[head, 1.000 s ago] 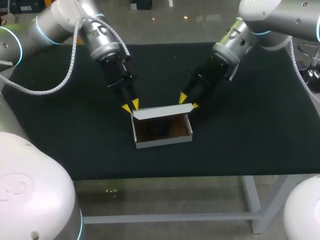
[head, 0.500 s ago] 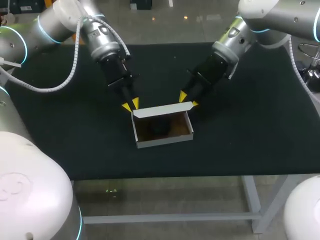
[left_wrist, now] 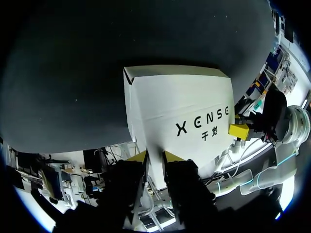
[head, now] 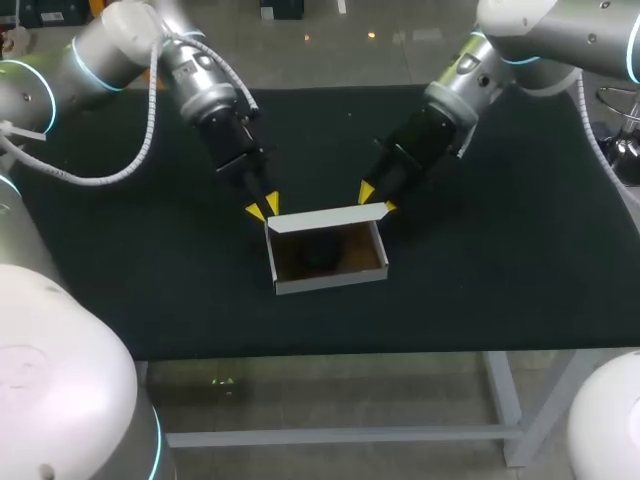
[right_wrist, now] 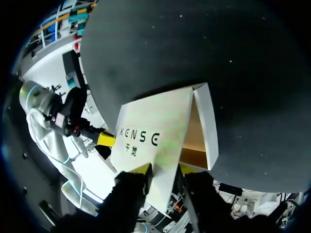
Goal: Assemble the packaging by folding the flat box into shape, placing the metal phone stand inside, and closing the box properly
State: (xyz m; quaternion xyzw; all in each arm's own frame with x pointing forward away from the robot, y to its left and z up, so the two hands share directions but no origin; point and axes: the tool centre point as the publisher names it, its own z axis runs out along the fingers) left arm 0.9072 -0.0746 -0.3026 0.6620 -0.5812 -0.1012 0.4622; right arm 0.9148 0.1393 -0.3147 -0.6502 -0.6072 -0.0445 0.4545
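Black-covered table (head: 500,290), surface dark, matte; pale metal frame (head: 505,405) under front edge.

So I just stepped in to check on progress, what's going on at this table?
Two robot arms are working on a small white box on the black table. The left claw and the right claw each pinch a far corner of its lid, which stands raised. The box is open, with something dark inside, too dim to identify.
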